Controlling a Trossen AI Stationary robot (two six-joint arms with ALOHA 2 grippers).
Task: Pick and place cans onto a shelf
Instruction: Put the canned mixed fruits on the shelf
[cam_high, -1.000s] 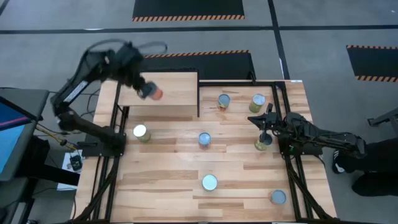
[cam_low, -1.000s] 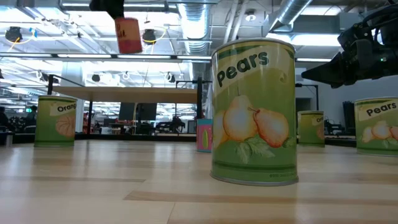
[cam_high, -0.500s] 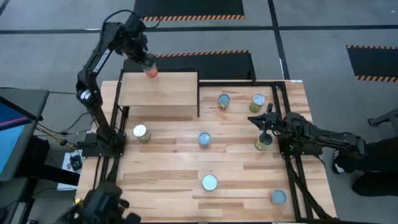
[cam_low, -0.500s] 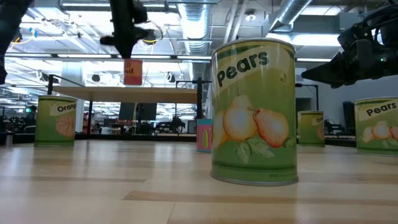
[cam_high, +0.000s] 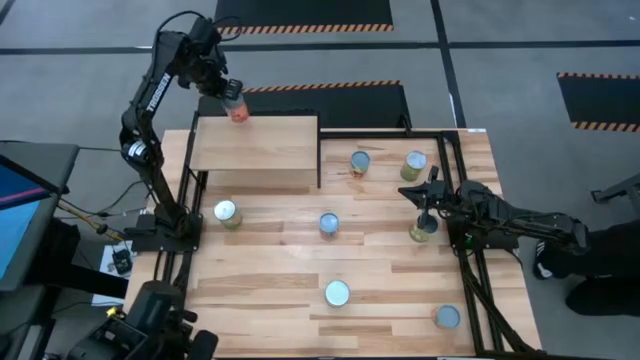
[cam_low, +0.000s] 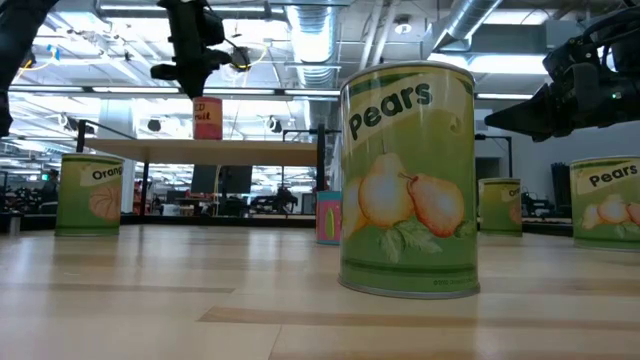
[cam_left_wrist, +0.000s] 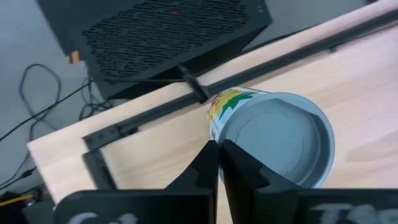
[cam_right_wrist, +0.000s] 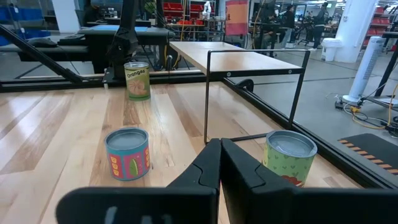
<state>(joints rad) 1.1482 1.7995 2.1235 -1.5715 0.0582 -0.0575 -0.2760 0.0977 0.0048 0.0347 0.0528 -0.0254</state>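
My left gripper (cam_high: 228, 97) is over the far edge of the pale plywood shelf (cam_high: 262, 155), shut on a red-labelled can (cam_high: 238, 111). In the low view this can (cam_low: 207, 118) stands upright under the gripper, its bottom at the shelf top; whether it rests there I cannot tell. My right gripper (cam_high: 427, 203) is shut and empty, held above the table at the right, beside a can (cam_high: 422, 232). Several other cans stand upright on the tabletop, among them three (cam_high: 226, 212), (cam_high: 329, 224), (cam_high: 337, 293). My left gripper pinches the raised rim of the can's top (cam_left_wrist: 212, 127) between its two fingers, at one side of the lid. The fingers (cam_low: 198, 85) come from above and point down. The can stays upright below them, over the shelf's far edge.
Two cans (cam_high: 359, 162), (cam_high: 413, 164) stand right of the shelf inside a black frame (cam_high: 455, 180); another (cam_high: 446, 317) stands at the near right corner. A pears can (cam_low: 407, 180) stands close to the low camera. A black box (cam_left_wrist: 161, 37) sits behind the shelf.
My left gripper has carried the red-labelled can from above the shelf's middle toward its far edge and down to the level of the shelf top, keeping it upright. My right arm has kept still.
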